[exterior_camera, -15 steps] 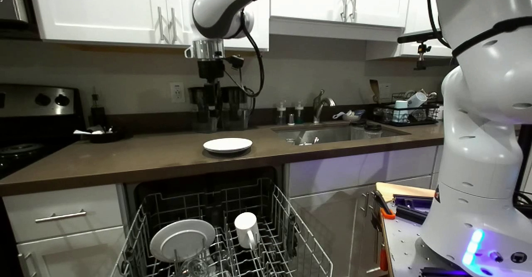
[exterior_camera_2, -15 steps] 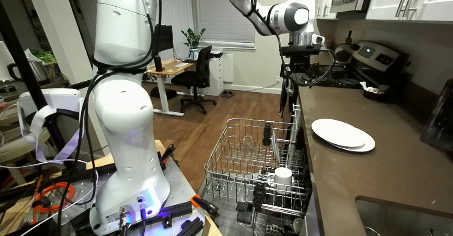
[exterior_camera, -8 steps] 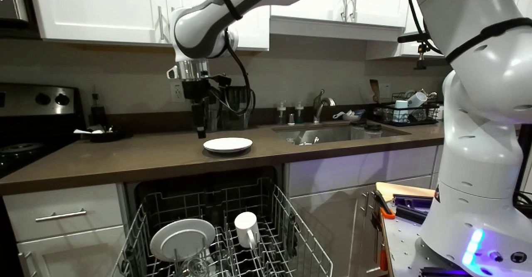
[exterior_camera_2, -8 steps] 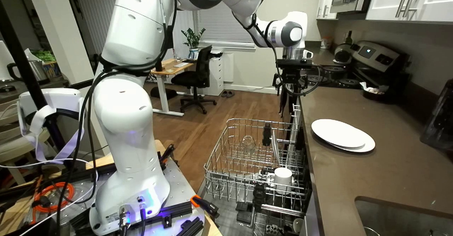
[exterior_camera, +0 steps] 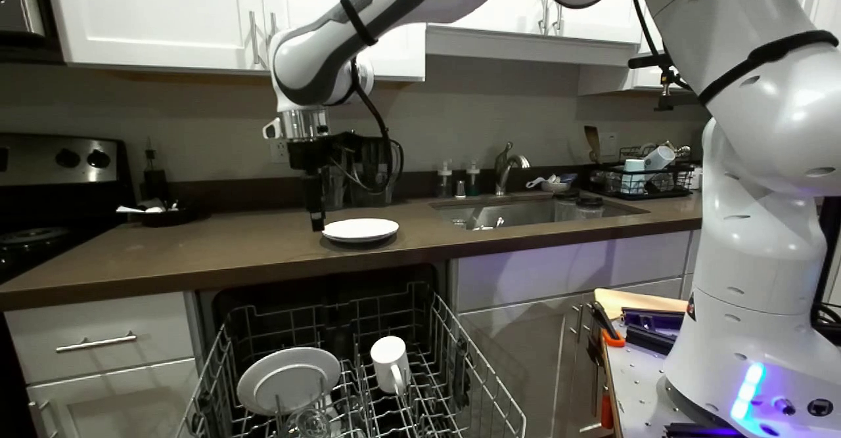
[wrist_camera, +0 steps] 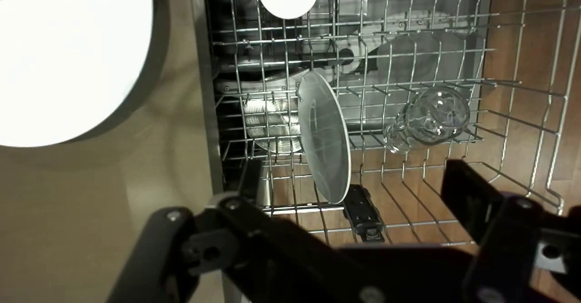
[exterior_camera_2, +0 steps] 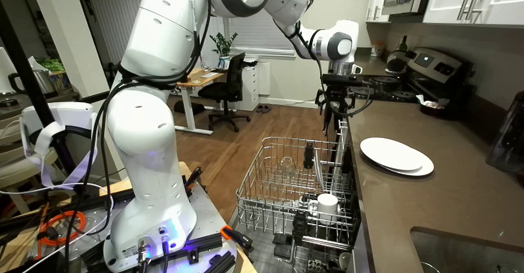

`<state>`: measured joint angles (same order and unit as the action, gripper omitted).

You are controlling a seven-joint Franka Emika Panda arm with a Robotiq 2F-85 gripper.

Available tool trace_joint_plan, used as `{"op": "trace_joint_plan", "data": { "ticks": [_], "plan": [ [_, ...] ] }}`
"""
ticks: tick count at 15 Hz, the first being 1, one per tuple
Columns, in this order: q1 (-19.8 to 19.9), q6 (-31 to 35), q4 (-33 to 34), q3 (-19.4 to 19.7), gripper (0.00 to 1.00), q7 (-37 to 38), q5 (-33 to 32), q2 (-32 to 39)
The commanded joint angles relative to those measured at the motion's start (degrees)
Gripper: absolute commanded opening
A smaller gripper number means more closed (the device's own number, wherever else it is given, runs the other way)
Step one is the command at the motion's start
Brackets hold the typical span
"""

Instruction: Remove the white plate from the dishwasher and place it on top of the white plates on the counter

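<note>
The white plate (wrist_camera: 323, 135) stands tilted in the dishwasher (exterior_camera_2: 262, 244), near a clear glass (wrist_camera: 438, 114) and a white mug (exterior_camera: 387, 358). Higher up, the gripper (wrist_camera: 352, 176) hangs with its fingers (wrist_camera: 468, 191) spread wide, and the white plates (exterior_camera_2: 391, 154) lie partly overlapping on the counter (exterior_camera_2: 403, 207), near its edge

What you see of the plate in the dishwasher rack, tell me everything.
The plate is round and plain white, smooth and ceramic-looking, with a rim around a circular middle. It stands on edge, tilted, held by the wire rack, part of which crosses its lower half in an exterior view. The open gripper above does not touch it.
</note>
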<state>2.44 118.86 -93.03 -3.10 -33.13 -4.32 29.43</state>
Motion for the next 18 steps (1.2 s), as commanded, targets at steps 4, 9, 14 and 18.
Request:
{"op": "trace_joint_plan", "data": {
  "ticks": [4,9,14,18],
  "plan": [
    [-2.7,0.4,18.3,-1.6,1.00,-0.4,-3.4,21.4],
    [-3.7,-2.3,31.6,-3.0,1.00,-1.8,-3.3,33.4],
    [-3.7,-7.1,40.7,-4.6,1.00,-2.0,-1.8,40.1],
    [-4.1,-11.6,45.7,-4.9,1.00,-2.0,-1.5,42.7]
  ]
}}
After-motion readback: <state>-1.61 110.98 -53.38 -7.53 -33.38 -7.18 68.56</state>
